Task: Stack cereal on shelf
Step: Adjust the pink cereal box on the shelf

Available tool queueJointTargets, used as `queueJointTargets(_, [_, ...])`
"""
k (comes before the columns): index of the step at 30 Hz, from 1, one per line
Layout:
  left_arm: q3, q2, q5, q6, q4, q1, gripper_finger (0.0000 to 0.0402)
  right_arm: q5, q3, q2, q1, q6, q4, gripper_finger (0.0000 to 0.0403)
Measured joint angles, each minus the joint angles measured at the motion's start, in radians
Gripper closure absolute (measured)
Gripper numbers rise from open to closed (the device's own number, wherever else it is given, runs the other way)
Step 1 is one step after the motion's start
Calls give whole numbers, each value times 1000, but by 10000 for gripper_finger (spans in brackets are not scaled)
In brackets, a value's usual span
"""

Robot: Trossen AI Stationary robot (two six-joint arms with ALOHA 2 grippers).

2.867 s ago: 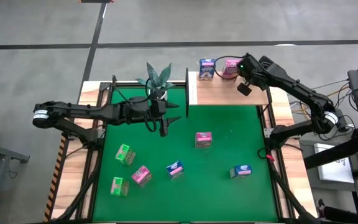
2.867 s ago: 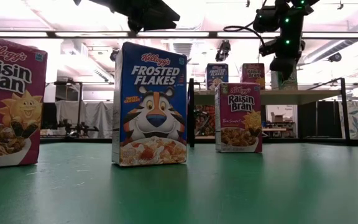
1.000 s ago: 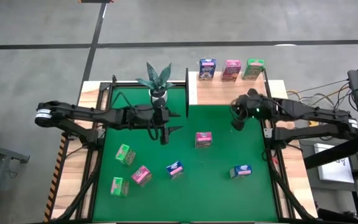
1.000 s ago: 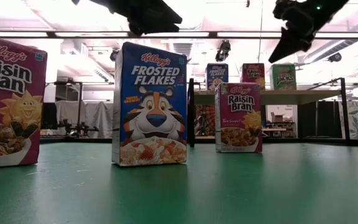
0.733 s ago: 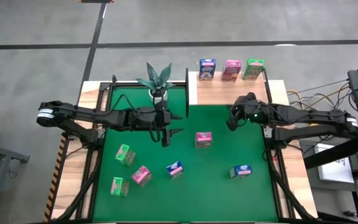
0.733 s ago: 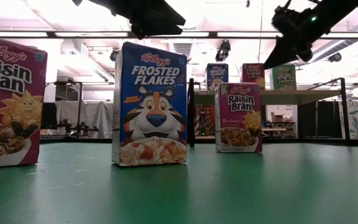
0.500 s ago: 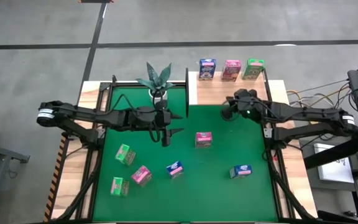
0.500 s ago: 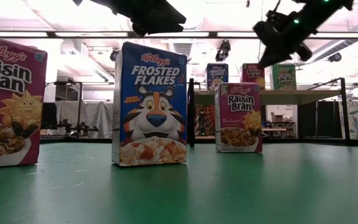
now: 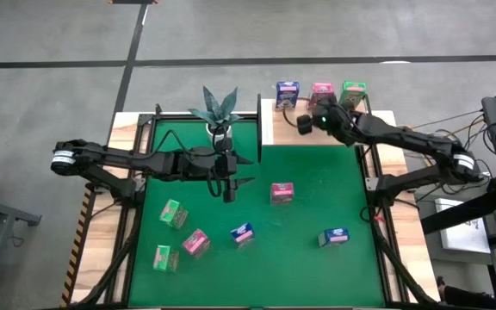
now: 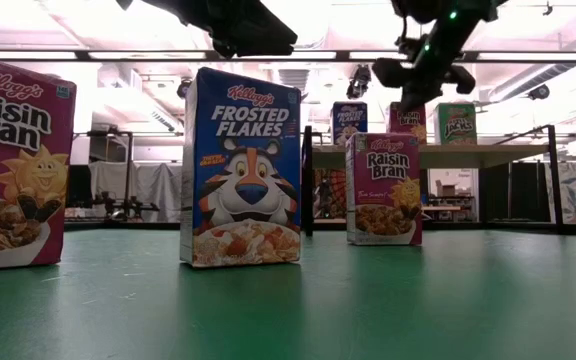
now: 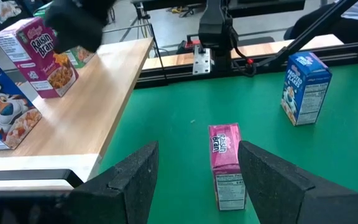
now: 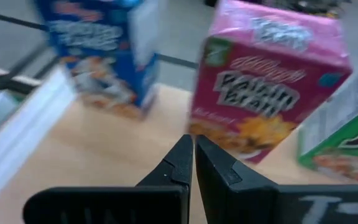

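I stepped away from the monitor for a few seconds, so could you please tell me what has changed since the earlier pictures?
The right pincer, fingers shut and empty, swung out over the green mat and has now come back in front of the shelf boxes. The left pincer, open, edged slightly toward the mat's middle. The six boxes on the mat stayed put.
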Motion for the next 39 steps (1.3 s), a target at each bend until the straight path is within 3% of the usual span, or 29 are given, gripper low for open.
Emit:
queueJointTargets(10, [0,0,0,14,1,0,198,-53,-8,68,-98,-2,11,394])
queueJointTargets(39, [1,-1,0,15,6,0,198,-13,-55,74,-127,-92,115,394])
